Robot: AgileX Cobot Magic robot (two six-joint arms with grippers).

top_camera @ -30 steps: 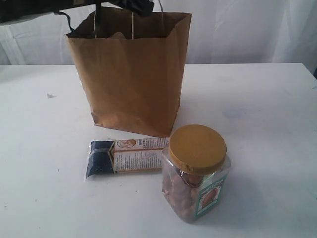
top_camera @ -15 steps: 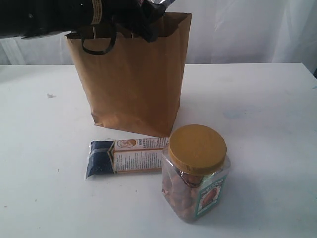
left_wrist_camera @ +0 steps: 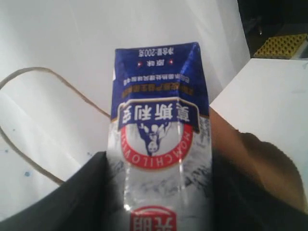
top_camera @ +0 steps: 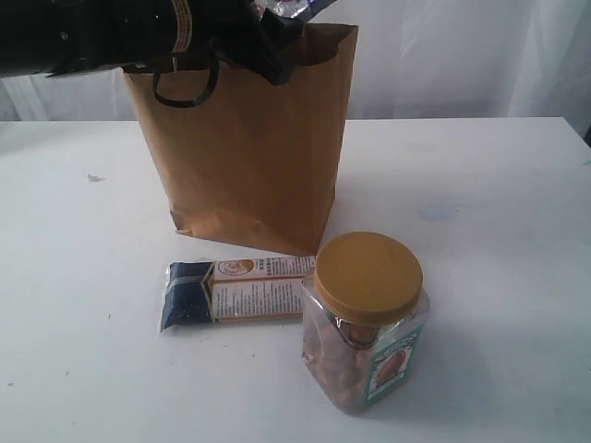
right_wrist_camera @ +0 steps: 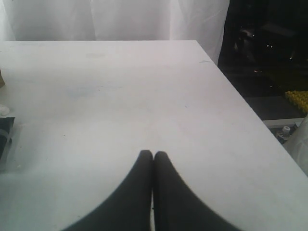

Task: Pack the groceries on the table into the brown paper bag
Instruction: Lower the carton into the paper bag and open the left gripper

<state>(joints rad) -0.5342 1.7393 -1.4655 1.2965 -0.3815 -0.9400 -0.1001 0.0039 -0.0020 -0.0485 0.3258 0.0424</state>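
The brown paper bag (top_camera: 245, 148) stands upright at the back of the table (top_camera: 499, 203). Above its open mouth my left gripper (top_camera: 270, 39) is shut on the small white carton (left_wrist_camera: 159, 134), blue-topped with a red ring logo; its tip shows at the bag's rim (top_camera: 294, 9). A twisted bag handle (left_wrist_camera: 29, 79) and the brown rim (left_wrist_camera: 250, 163) lie below the carton. The long navy-orange packet (top_camera: 235, 291) lies flat in front of the bag, touching the clear jar (top_camera: 365, 355) with the mustard-yellow lid (top_camera: 367, 275). My right gripper (right_wrist_camera: 153, 156) is shut and empty above bare table. Bottle, can and pouch are out of view.
A white curtain (top_camera: 462, 55) hangs behind the table. In the right wrist view the table's far side edge (right_wrist_camera: 240, 96) drops off to a dark floor with yellow objects (right_wrist_camera: 298, 98). A black cable loop (top_camera: 185, 88) hangs from my left arm against the bag's front.
My left arm has come down and rightward into view, bringing the carton over the bag's mouth. The packet, jar and bag have not moved.
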